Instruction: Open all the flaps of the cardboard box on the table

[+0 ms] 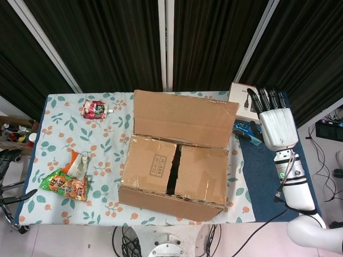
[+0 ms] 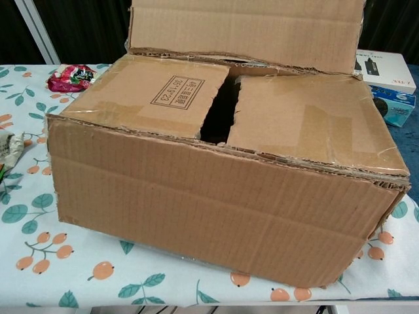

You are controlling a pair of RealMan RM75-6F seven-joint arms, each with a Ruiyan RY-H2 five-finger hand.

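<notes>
The cardboard box [image 1: 171, 176] sits at the table's front middle and fills the chest view as the cardboard box [image 2: 222, 190]. Its far flap [image 1: 185, 118] stands up and leans back, also seen as the far flap [image 2: 245, 29]. Two inner flaps [image 1: 150, 163] lie flat over the top with a dark slit [image 2: 219, 111] between them. My right hand [image 1: 276, 123] hovers with fingers straight and apart, to the right of the box and clear of it, holding nothing. The left hand is in neither view.
A white product box [image 1: 244, 101] and a blue packet [image 1: 246, 130] lie right of the raised flap, near my right hand. A red pouch [image 1: 95, 109] lies at the far left, green and orange snack bags [image 1: 67, 182] at the front left.
</notes>
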